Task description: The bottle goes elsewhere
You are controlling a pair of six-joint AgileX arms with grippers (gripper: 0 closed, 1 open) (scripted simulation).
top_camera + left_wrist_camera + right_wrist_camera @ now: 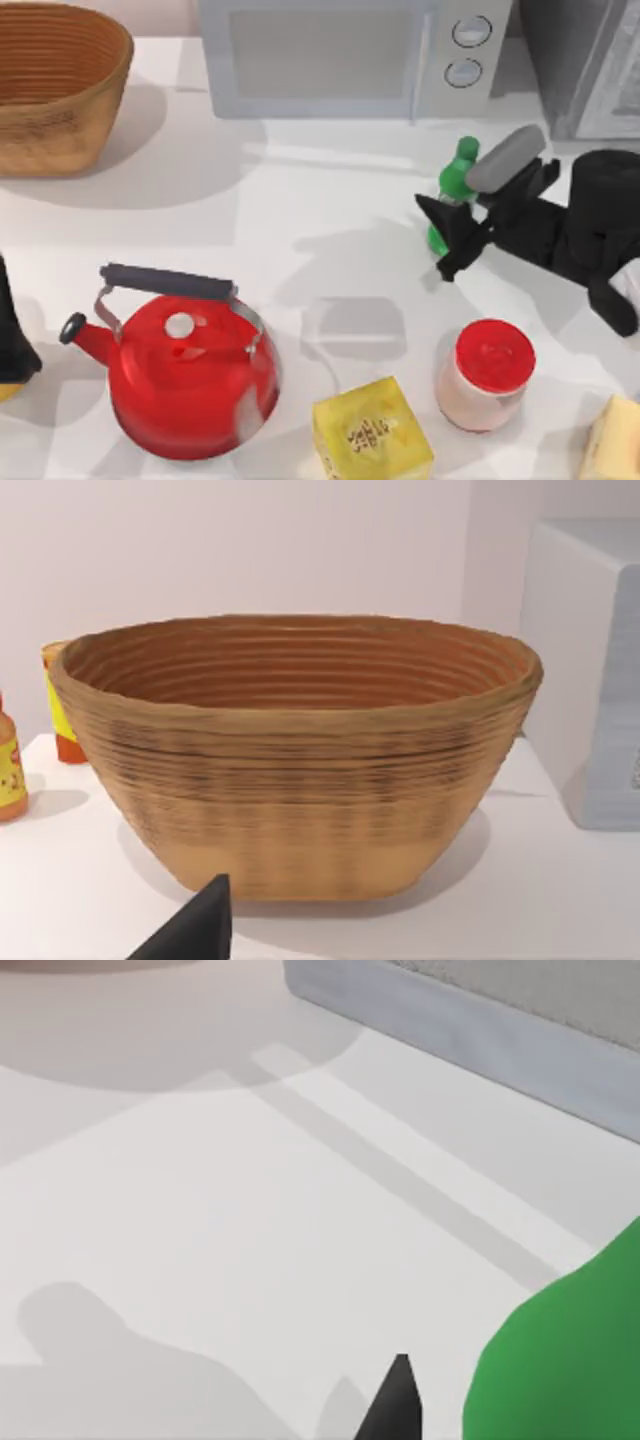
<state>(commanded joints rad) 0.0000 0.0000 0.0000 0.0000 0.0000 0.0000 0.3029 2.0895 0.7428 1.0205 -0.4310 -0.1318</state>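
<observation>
The bottle (456, 178) stands upright at the worktop's (330, 210) right rear, before the microwave (350, 55), pinched by the right pincer (448, 235). Jar (487, 375) near; kettle (185, 365) well apart. Basket (60, 85) looks empty. Left pincer (195, 930): cannot tell.

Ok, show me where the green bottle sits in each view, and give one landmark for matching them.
Top view: the green bottle stands at the right, in front of the microwave, with the right end effector at it.
Left wrist view: it faces the basket instead.
Right wrist view: the bottle is the green mass at the edge, beside a dark fingertip.
Shared landmark: the microwave.
</observation>
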